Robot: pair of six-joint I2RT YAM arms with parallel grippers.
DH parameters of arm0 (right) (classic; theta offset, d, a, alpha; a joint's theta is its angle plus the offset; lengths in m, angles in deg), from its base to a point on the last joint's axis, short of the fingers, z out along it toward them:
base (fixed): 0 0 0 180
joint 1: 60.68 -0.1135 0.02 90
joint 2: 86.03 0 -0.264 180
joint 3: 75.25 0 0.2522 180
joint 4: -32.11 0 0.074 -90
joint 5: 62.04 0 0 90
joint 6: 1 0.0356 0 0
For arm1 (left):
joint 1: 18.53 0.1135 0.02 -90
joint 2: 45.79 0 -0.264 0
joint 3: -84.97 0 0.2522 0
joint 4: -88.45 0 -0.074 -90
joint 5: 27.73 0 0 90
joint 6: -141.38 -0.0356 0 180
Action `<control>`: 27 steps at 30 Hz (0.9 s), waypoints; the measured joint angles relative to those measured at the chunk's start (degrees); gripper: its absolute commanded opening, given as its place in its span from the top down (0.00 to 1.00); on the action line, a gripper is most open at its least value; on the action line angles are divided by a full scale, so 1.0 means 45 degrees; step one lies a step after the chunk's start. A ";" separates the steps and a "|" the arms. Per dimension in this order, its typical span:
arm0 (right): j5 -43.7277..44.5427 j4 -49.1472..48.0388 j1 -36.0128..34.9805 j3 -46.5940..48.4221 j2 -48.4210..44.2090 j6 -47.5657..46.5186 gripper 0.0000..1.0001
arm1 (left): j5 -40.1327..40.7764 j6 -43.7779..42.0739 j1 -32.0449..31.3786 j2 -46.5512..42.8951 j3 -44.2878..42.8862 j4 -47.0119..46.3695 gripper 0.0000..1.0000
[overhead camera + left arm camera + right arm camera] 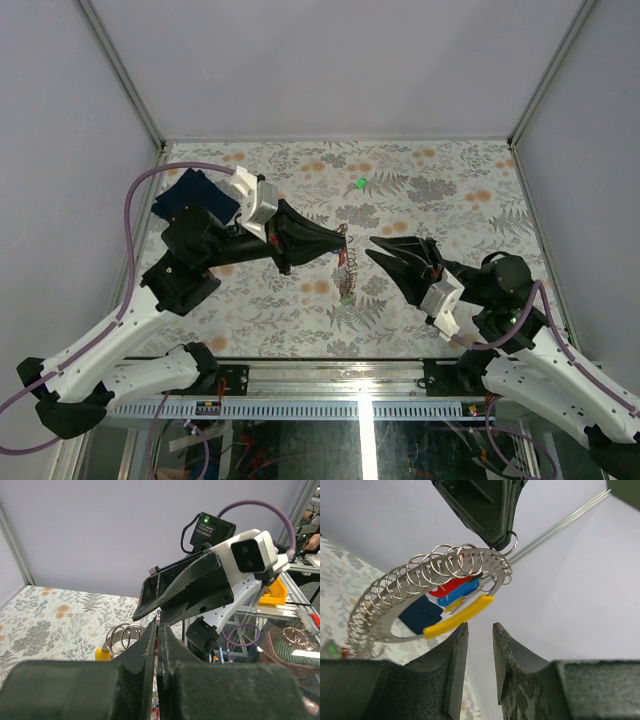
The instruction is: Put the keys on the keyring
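Note:
My left gripper (343,236) is shut on the keyring (347,263), which hangs from it above the table's middle. In the right wrist view the keyring (395,592) is a flat silvery ring strung with several small wire loops. Red (451,585), blue (457,594) and yellow (457,616) tagged keys hang on it, and the left gripper's fingers (485,510) pinch a small loop at its top. My right gripper (480,627) is open and empty, just below the yellow tag, tips (372,246) close to the ring. A green key (360,183) lies on the table behind. In the left wrist view the jaws (159,625) clamp the small loop.
A dark blue folded cloth (195,197) lies at the back left beside the left arm. The patterned tabletop (450,190) is walled by white panels on three sides. The table's near edge carries the arm bases.

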 measured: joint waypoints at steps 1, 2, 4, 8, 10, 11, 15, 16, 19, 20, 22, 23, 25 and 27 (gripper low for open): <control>0.0015 -0.0049 0.0000 0.0000 0.0029 -0.0301 0.67 | 0.0019 0.0146 0.0068 0.0010 0.0000 -0.0063 1.00; 0.0024 -0.0092 0.0000 0.0000 0.0068 -0.0631 0.67 | 0.0015 0.0325 0.0126 0.0019 0.0000 -0.0141 1.00; 0.0044 -0.0165 0.0000 0.0000 0.0087 -0.1205 0.66 | -0.0005 0.0675 0.0287 0.0063 0.0000 -0.0364 1.00; 0.0024 -0.0423 0.0000 0.0034 0.0364 -0.1894 0.66 | -0.0121 0.1205 0.0544 0.0204 0.0005 -0.0748 1.00; -0.0029 -0.0539 0.0000 0.0092 0.0602 -0.2064 0.66 | -0.0180 0.1379 0.0583 0.0262 0.0015 -0.0869 1.00; -0.0049 -0.0597 0.0000 0.0136 0.0719 -0.2123 0.66 | -0.0214 0.1452 0.0607 0.0287 0.0019 -0.0908 1.00; -0.0063 -0.1005 -0.0010 0.0228 0.1083 -0.2278 0.66 | -0.0248 0.1613 0.0627 0.0321 0.0024 -0.0991 1.00; -0.0068 -0.1093 -0.0019 0.0228 0.1146 -0.2297 0.66 | -0.0253 0.1632 0.0631 0.0321 0.0024 -0.1015 1.00; -0.0151 -0.1297 -0.0107 0.0262 0.1316 -0.2380 0.66 | -0.0253 0.1681 0.0636 0.0321 0.0024 -0.1117 1.00; -0.0165 -0.1360 -0.0151 0.0277 0.1355 -0.2399 0.66 | -0.0257 0.1710 0.0641 0.0321 0.0024 -0.1151 1.00; -0.0175 -0.1515 -0.0228 0.0325 0.1404 -0.2443 0.66 | -0.0257 0.1739 0.0641 0.0321 0.0024 -0.1156 1.00; -0.0189 -0.1545 -0.0272 0.0364 0.1413 -0.2463 0.66 | -0.0253 0.1763 0.0641 0.0325 0.0024 -0.1156 1.00; -0.0223 -0.1715 -0.0403 0.0432 0.1443 -0.2487 0.66 | -0.0253 0.1787 0.0641 0.0335 0.0024 -0.1156 1.00; -0.0243 -0.1841 -0.0544 0.0481 0.1477 -0.2511 0.66 | -0.0253 0.1817 0.0641 0.0355 0.0024 -0.1161 1.00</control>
